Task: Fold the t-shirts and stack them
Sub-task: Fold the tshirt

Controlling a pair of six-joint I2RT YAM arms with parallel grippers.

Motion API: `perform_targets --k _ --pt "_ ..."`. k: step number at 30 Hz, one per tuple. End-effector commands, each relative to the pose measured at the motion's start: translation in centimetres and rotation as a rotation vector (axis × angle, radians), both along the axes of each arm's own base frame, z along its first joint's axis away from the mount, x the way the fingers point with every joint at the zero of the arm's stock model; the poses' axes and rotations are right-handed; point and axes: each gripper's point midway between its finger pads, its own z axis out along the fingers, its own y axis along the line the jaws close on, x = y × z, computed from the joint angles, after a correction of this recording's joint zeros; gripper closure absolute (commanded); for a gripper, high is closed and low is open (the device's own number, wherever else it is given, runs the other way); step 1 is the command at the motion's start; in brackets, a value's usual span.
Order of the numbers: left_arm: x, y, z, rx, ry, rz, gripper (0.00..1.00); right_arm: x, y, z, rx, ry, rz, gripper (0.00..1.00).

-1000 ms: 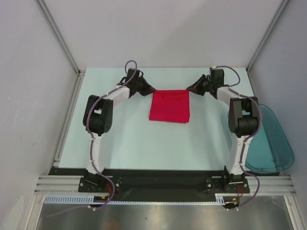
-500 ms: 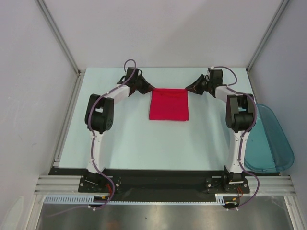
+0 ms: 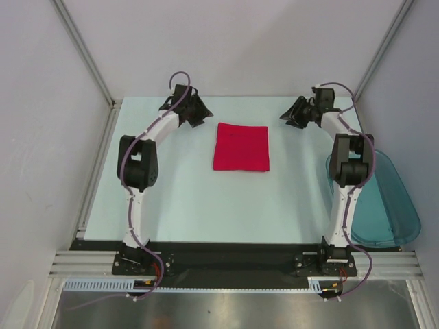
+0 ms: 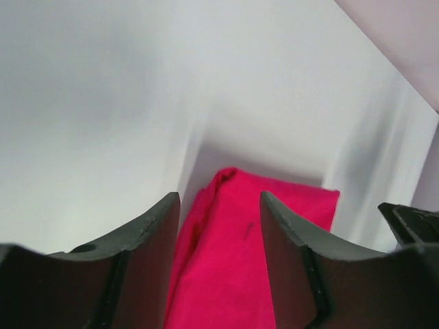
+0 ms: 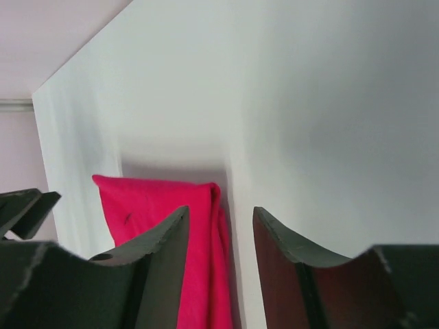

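Pulled back and outward from the far corners of the red t-shirt (image 3: pixel 241 147), pinched there a second ago and now let go. From above: folded into a neat rectangle, flat on the pale table (image 3: pixel 171 199) toward its far side, apart from left gripper (image 3: pixel 200 114) and right gripper (image 3: pixel 289 115). From the left wrist: jaws spread, nothing between, cloth just ahead. From the right wrist: likewise spread and empty. Probably a fold just released; next, likely a fresh edge grasp to stack it.
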Motion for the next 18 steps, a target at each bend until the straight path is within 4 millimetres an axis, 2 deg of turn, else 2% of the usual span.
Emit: perform_targets --k 1,2,3,4,5,6,7,8,9,10,13,14,16,17,18 --pt "-1.2 1.3 8.8 0.041 -0.195 -0.024 0.43 -2.3 -1.0 6.1 -0.052 -0.101 0.035 0.52" --pt "-2.8 -0.1 7.4 0.0 -0.161 -0.084 0.43 -3.1 0.0 7.8 0.032 -0.11 0.03 0.52" --pt "-3.4 -1.0 7.5 -0.031 -0.17 -0.113 0.43 -4.6 1.6 7.0 0.119 -0.122 0.087 0.52" --pt "-3.3 -2.4 8.7 -0.081 -0.235 -0.147 0.44 -5.4 2.6 7.3 0.168 -0.133 0.108 0.52" --pt "-5.0 -4.7 7.6 -0.139 -0.216 -0.242 0.45 -6.6 4.3 8.7 0.245 -0.15 0.157 0.52" --pt "-5.5 -5.9 7.4 -0.171 -0.226 -0.287 0.46 -7.4 6.2 8.7 0.269 -0.174 0.207 0.52" --pt "-5.4 -7.3 7.2 -0.211 -0.259 -0.332 0.46 -8.7 7.4 7.4 0.295 -0.14 0.24 0.53" --pt "-6.2 -9.0 7.0 -0.25 -0.254 -0.397 0.47 -9.9 8.6 6.8 0.329 -0.116 0.292 0.53" --pt "-6.3 -9.9 6.4 -0.269 -0.244 -0.427 0.47 -10.6 10.2 7.0 0.358 -0.127 0.334 0.55" --pt "-5.6 -10.8 5.4 -0.279 -0.236 -0.446 0.47 -11.6 10.8 5.8 0.375 -0.099 0.353 0.57" --pt "-4.5 -11.9 3.9 -0.295 -0.233 -0.491 0.47 -13.2 12.7 4.1 0.399 -0.077 0.403 0.63" --pt "-3.5 -12.2 2.5 -0.294 -0.227 -0.491 0.47 -14.0 13.2 3.1 0.404 -0.052 0.416 0.66" --pt "-2.8 -12.4 1.2 -0.336 -0.19 -0.487 0.47 -15.2 14.0 1.1 0.398 -0.013 0.45 0.73" --pt "-1.9 -12.0 1.3 -0.352 -0.196 -0.474 0.48 -16.0 13.9 -0.1 0.399 0.017 0.452 0.74" --pt "-1.4 -11.7 -0.8 -0.359 -0.157 -0.453 0.48 -16.4 13.7 -0.9 0.394 0.03 0.445 0.74"
